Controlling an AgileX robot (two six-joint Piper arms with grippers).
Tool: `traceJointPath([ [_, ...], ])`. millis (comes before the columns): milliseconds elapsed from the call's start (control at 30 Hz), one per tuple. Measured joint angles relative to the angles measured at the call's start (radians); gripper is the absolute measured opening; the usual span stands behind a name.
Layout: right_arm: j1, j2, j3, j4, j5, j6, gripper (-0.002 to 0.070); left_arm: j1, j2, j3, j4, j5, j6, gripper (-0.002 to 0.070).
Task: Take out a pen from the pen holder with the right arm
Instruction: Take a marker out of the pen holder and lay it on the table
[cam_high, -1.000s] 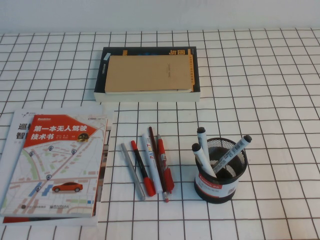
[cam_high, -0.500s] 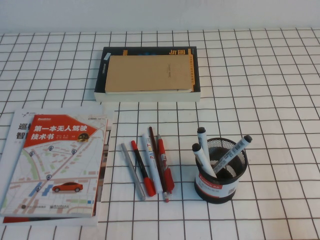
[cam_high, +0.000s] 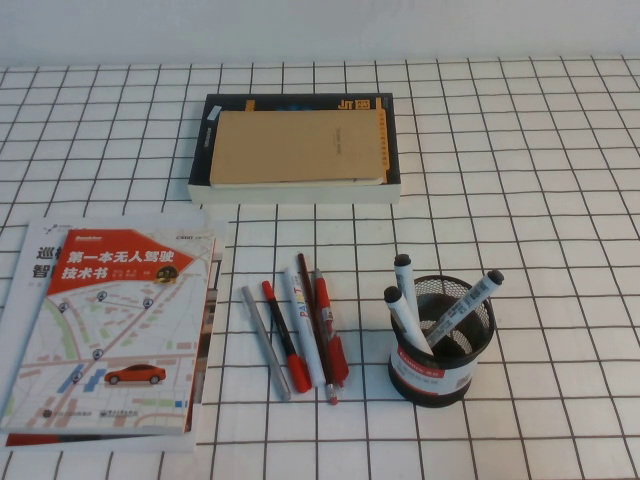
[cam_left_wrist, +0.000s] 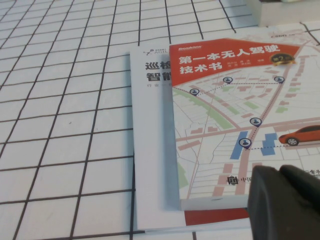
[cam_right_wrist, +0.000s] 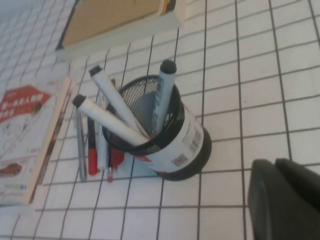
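Note:
A black mesh pen holder (cam_high: 441, 345) with a white label stands at the front right of the checked table. It holds three grey markers with black caps: two lean left (cam_high: 408, 305) and one leans right (cam_high: 465, 305). In the right wrist view the holder (cam_right_wrist: 167, 145) sits ahead of my right gripper (cam_right_wrist: 276, 163), which is shut, empty and some way short of it. My left gripper (cam_left_wrist: 279, 171) is shut and empty above the lower edge of the red-and-white map book (cam_left_wrist: 235, 115). Neither arm shows in the high view.
Several loose pens (cam_high: 300, 335) lie side by side just left of the holder. Two stacked books (cam_high: 110, 330) lie at the front left. A tan book on a black one (cam_high: 295, 150) rests at the back middle. Bare checked cloth lies right of the holder.

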Motion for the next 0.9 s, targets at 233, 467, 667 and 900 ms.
traceJointPath([
  [233, 0.001, 0.256, -0.132, 0.000, 0.079, -0.113, -0.0016, 0.000, 0.000, 0.000, 0.000, 0.000, 0.000, -0.0004],
  [467, 0.001, 0.435, -0.197, 0.124, 0.081, -0.287, -0.0016, 0.000, 0.000, 0.000, 0.000, 0.000, 0.000, -0.0004],
  [667, 0.075, 0.529, -0.235, 0.195, 0.028, -0.367, -0.0016, 0.000, 0.000, 0.000, 0.000, 0.000, 0.000, -0.0004],
  [900, 0.315, 0.552, -0.243, 0.199, -0.201, -0.375, -0.0016, 0.000, 0.000, 0.000, 0.000, 0.000, 0.000, -0.0004],
])
